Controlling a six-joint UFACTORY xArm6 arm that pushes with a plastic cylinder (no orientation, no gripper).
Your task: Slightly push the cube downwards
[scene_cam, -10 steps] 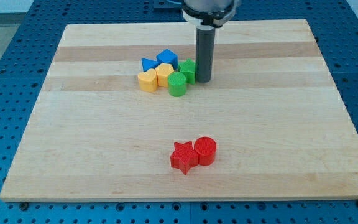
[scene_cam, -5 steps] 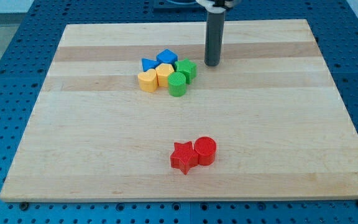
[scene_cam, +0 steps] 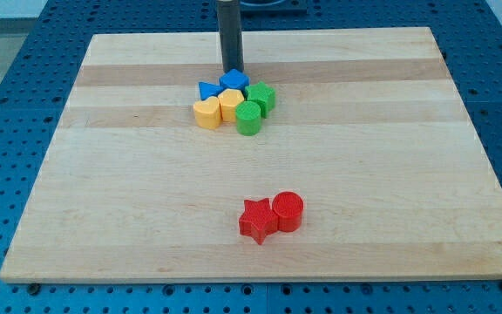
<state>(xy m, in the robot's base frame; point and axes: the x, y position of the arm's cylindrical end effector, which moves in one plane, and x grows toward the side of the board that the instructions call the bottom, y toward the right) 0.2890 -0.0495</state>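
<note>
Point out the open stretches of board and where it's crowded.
Crowded: top centre, where my tip stands just above the blue cube in the blue, yellow and green cluster. Free: both side bands, and the strip between the green cylinder and red star.

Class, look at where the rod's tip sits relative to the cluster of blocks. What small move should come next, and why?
Probably a short, slow slide of my tip toward the view's bottom. It sits just above the blue cube, at the top of the cluster, so a small push should nudge the cube down. Keep it brief: the yellow block and green block crowd close below the cube and would likely shift too.
</note>
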